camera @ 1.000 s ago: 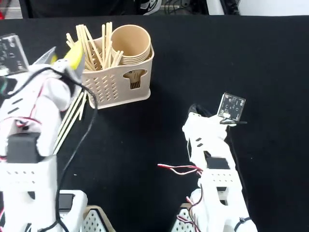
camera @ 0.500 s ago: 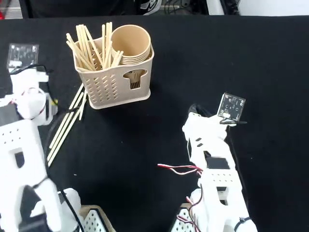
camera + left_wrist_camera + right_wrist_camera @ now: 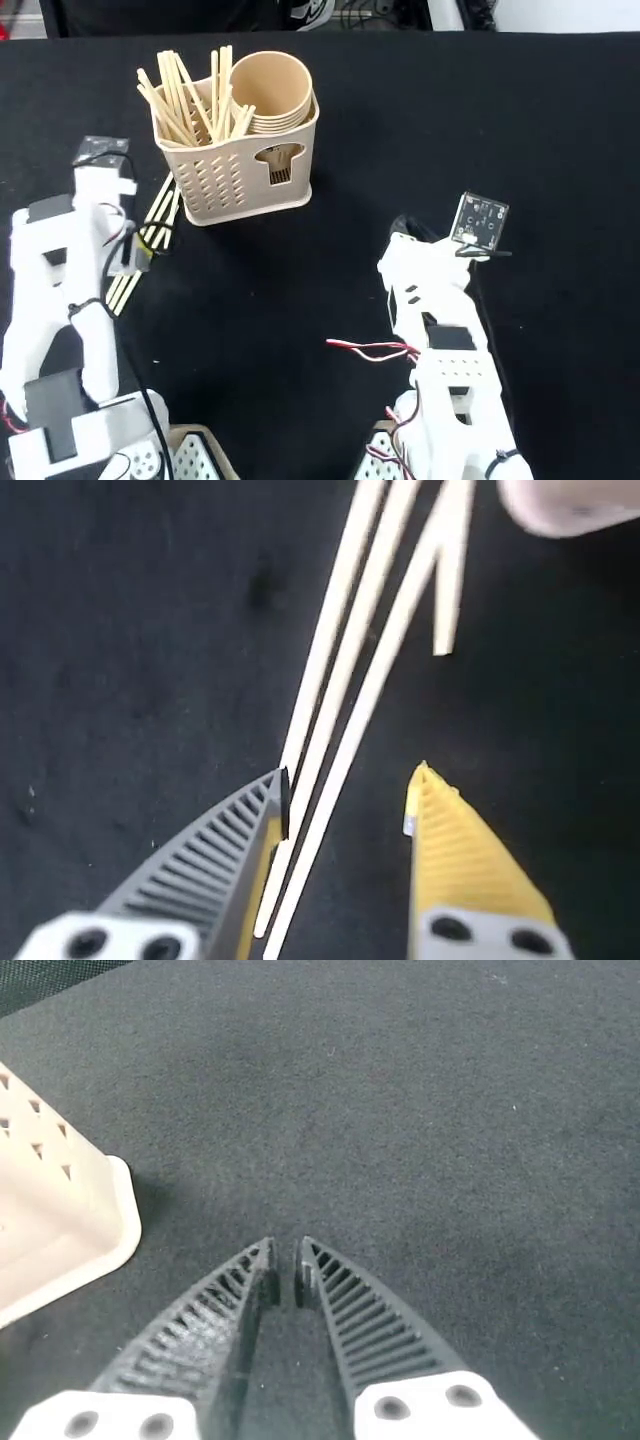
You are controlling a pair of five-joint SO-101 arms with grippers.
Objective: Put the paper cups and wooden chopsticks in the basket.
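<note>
Left gripper [image 3: 350, 777] is about half open right over the loose chopsticks [image 3: 342, 680] lying on the black table [image 3: 450, 120] just left of the basket [image 3: 230, 180]. It's maybe touching one, hard to say. The paper cups [image 3: 272, 85] and a bunch of sticks [image 3: 190, 90] are in the basket. Right gripper [image 3: 285, 1265] is pinched closed on nothing, nearer and to the right.

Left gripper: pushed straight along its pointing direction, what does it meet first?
Probably the loose chopsticks on the table, which lie between the jaws of the open left gripper; the basket sits beyond. Depth unclear.
</note>
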